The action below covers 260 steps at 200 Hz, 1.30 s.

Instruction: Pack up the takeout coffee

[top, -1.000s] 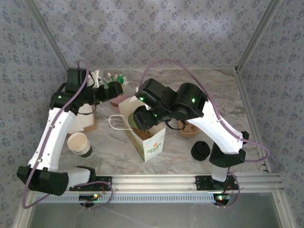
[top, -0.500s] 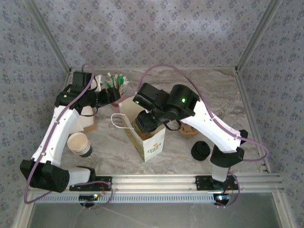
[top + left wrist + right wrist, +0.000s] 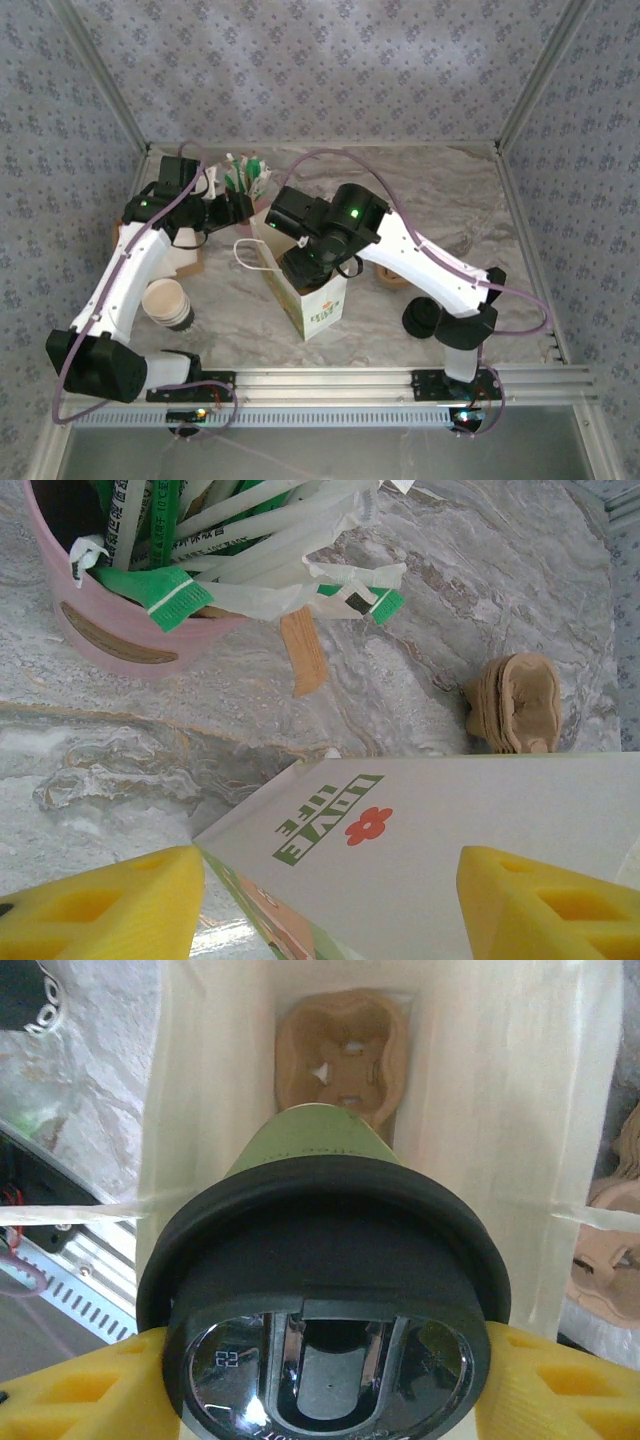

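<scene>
Over the white bag [image 3: 322, 308] at the centre of the counter [image 3: 455, 195], the right gripper [image 3: 308, 262] clamps the takeout coffee [image 3: 325, 1250] at its black lid, yellow fingers [image 3: 75, 1385] pressed to either side. The green-sleeved cup hangs upright in the bag's mouth, above a cardboard carrier [image 3: 340, 1045] lying on the bag's floor (whether the cup's base touches it is hidden). At the bag's 11 o'clock, the left gripper [image 3: 330, 910] straddles the bag's upper part, its jaws set well apart with the printed wall between them; whether they pinch it cannot be told. Just beyond stands a pink holder [image 3: 110, 630] of wrapped straws. A stack of lidless cups [image 3: 168, 305] sits at the bag's 9 o'clock, loose black lids [image 3: 422, 318] at 3 o'clock.
</scene>
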Motion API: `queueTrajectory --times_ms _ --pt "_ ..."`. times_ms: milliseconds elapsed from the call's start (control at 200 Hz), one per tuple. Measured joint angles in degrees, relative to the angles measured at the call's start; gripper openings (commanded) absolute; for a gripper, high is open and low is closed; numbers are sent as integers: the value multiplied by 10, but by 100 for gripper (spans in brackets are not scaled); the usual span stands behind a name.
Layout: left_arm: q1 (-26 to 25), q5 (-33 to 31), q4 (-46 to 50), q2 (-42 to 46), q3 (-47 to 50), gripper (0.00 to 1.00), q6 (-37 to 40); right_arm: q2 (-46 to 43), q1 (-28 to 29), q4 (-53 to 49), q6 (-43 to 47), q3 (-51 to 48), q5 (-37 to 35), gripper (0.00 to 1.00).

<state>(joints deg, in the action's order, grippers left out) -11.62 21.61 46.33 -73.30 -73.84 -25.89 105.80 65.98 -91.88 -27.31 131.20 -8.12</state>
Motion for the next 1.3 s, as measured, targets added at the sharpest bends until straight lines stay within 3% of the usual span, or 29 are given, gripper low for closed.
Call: queueTrajectory --times_ms 670,1299 --pt "-1 3 -16 0 21 67 10 5 -12 0 19 -64 26 68" --pt "-18 8 -33 0 39 68 10 34 -26 0 32 -60 39 68"
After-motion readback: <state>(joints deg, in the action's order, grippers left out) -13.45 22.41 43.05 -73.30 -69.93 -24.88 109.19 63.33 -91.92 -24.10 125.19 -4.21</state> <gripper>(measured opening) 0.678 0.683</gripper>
